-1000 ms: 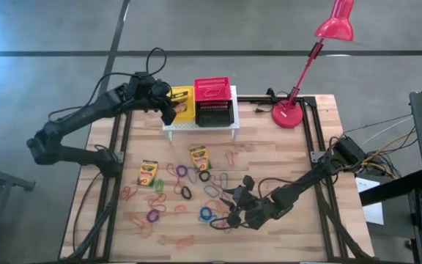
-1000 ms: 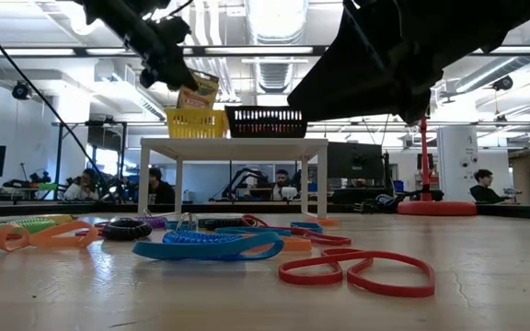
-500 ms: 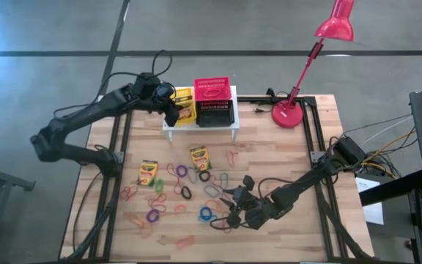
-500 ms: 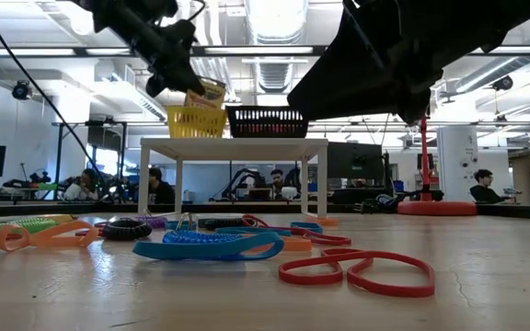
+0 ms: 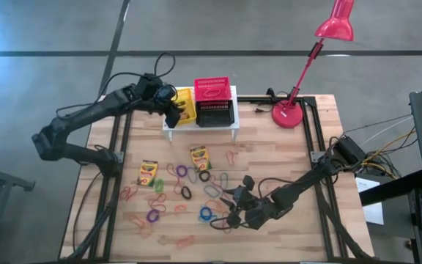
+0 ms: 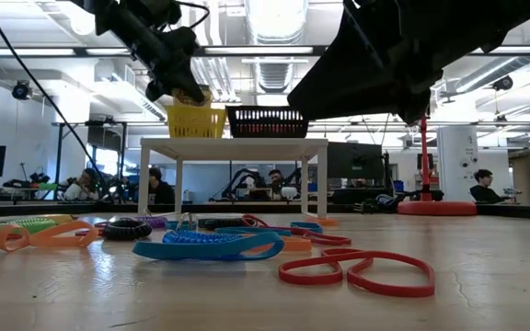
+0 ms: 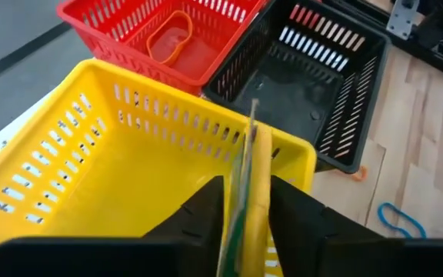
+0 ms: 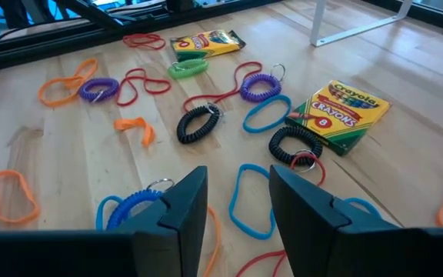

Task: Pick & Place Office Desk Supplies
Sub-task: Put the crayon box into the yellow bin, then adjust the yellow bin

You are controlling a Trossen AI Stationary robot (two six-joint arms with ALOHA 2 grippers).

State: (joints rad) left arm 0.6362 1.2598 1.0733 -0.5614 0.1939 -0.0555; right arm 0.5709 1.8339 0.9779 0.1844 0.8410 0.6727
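My left tool [image 7: 244,201] lowered the crayon box [image 7: 251,181] into the yellow basket [image 7: 121,161] (upper left, high view), jaws loosening: drop's nearly done. Right tool [image 8: 237,204] apart, idle.

crayon box [image 7: 251,192]: lower part hidden between fingers, label unreadable | yellow basket [image 7: 91,146]: near wall cut off by edge | red desk lamp [image 5: 333,22]: shade top cut off
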